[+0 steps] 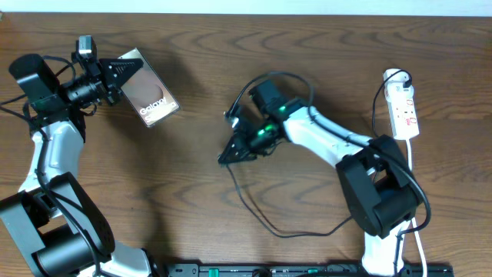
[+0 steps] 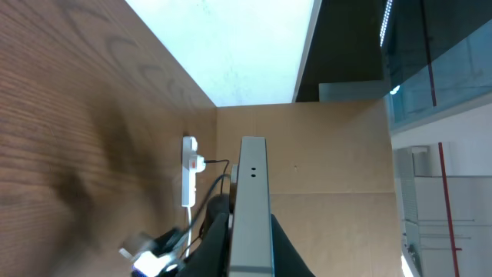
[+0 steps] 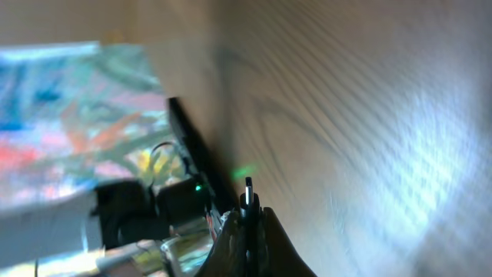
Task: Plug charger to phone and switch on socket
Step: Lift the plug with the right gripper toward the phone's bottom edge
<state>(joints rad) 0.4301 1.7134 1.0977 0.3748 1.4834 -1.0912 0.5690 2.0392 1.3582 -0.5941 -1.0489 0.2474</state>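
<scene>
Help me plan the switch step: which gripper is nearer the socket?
Right. The right gripper, holding the charger, is mid-table, left of the socket; the left gripper holds the phone at the far left.

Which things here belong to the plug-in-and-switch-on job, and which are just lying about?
Job: phone, held in the left claw; charger, plug tip pinched in the right claw; socket, white strip at far right.
Not part of it: table; black rail along its near edge.

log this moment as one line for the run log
left gripper: shut on phone | right gripper: shut on charger tip | charger and phone: apart, not plugged | socket: untouched, far right
</scene>
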